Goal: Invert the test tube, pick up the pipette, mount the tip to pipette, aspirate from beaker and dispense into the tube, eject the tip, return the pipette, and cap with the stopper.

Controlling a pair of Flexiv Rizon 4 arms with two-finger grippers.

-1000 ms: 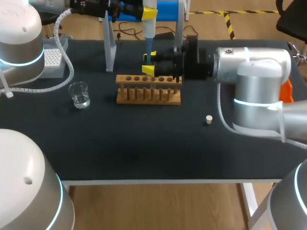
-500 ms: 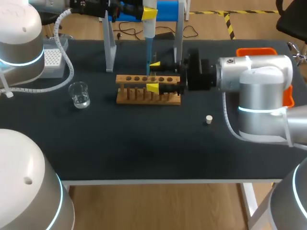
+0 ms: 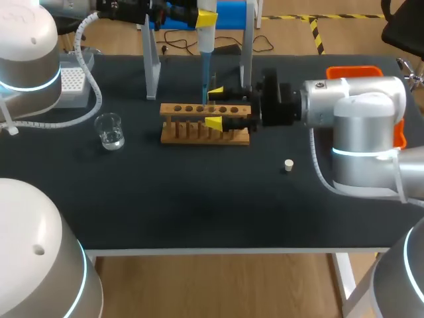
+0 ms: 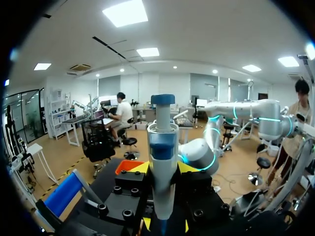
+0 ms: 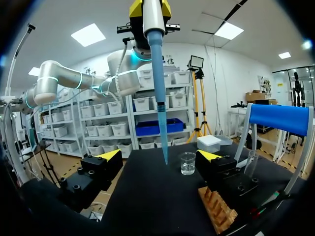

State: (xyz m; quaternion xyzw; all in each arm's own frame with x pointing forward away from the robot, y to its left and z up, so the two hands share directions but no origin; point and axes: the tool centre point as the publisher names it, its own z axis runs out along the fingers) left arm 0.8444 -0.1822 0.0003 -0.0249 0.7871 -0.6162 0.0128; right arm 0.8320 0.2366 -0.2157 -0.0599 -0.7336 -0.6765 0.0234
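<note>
Right gripper (image 3: 214, 106) drew back slightly, fingers spread above rack (image 3: 205, 132) | left gripper (image 3: 207, 18) pinches pipette (image 3: 207, 43) | judged rigid, light: hold by barrel; slender tip fragile.

This is a laboratory bench, laid out for liquid handling. A wooden test tube rack (image 3: 205, 124) with a row of holes stands on a black table (image 3: 199, 205). Above the rack hangs a pipette (image 3: 206, 36) fitted with a long blue tip (image 3: 205, 74). To the rack's left stands a small glass beaker (image 3: 109, 130) holding clear liquid. Farther left and behind the rack sits a grey box of pipette tips (image 3: 71, 83). A small pale stopper (image 3: 288, 165) lies in front of the rack, to its right. A clear test tube stands in the rack.
</note>
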